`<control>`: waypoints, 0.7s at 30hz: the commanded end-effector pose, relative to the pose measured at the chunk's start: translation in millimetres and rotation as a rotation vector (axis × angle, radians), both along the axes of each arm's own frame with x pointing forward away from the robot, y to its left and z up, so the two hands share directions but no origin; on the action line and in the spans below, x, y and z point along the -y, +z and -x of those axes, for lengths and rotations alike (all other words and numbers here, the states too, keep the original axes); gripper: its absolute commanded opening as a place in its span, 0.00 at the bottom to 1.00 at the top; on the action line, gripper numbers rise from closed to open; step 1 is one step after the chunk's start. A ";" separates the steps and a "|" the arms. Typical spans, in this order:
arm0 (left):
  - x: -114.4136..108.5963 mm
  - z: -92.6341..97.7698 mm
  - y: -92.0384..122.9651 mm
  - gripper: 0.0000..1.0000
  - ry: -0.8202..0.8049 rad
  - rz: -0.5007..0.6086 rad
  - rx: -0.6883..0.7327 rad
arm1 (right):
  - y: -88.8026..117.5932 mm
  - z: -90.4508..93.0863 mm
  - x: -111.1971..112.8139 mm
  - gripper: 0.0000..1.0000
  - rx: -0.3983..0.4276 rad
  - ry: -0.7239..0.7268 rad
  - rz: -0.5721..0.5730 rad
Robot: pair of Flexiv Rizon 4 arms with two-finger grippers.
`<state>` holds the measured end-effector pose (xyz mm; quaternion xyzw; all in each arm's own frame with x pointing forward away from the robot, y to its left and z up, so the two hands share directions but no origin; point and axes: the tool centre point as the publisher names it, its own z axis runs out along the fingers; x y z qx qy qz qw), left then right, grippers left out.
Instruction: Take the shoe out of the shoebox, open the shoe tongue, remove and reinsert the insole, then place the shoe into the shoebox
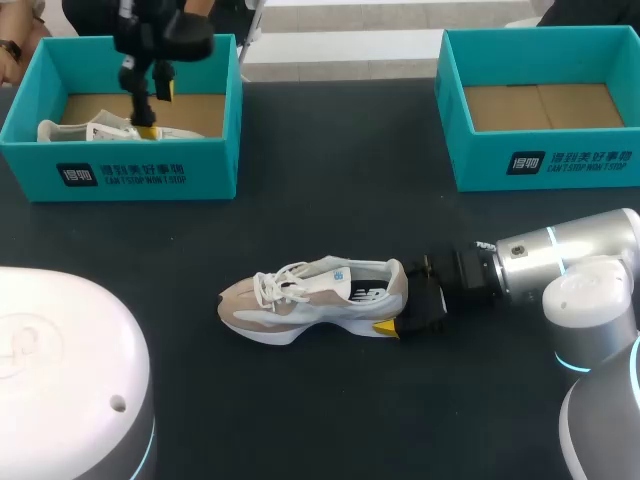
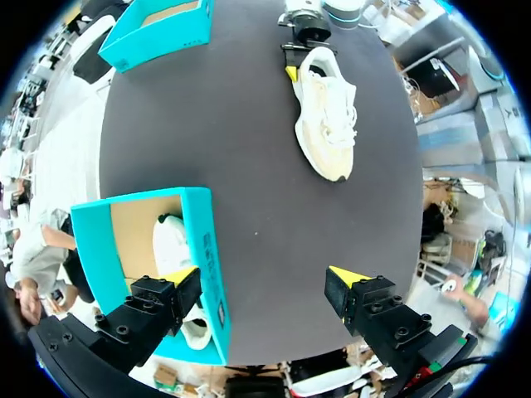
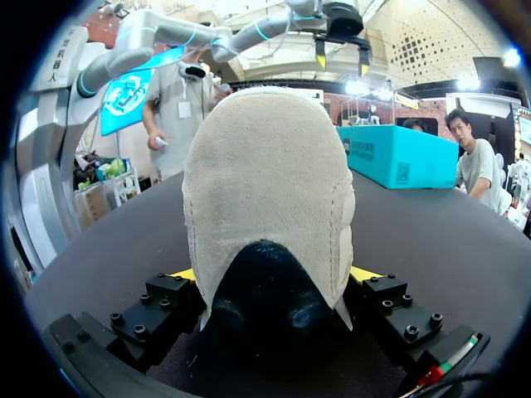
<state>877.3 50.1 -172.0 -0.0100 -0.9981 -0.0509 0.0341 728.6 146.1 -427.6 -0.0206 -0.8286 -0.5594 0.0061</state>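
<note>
1. A dark bench (image 1: 330,180) carries two teal shoeboxes at its far side, well apart, with open space between them and the robot.
2. The sneaker (image 1: 310,300) lies out of any box, in the middle of the bench, sole down and tilted a little onto its side, toe towards the left arm.
3. The right gripper (image 1: 403,300) is clenched on the sneaker's heel, one yellow tip on each side of it. I take this as a steadying hold, so the shoe won't slide while the tongue and insole are worked.
4. The sneaker is beige suede and white, with white laces tied, a thick white sole and a dark patch low on the heel.
5. The left gripper (image 2: 264,278) hangs released and holding nothing, high over the left shoebox (image 1: 140,175), probably waiting its turn at the tongue.
6. A second shoe (image 1: 90,130), white, lies inside that box.
7. The right shoebox (image 1: 545,165) shows only its cardboard floor, a likely home for the sneaker.
</note>
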 end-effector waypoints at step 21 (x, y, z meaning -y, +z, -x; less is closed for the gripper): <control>41.2 30.3 -1.8 1.00 0.503 -0.017 -0.059 | -7.8 -1.7 -7.8 0.00 0.000 -0.001 0.004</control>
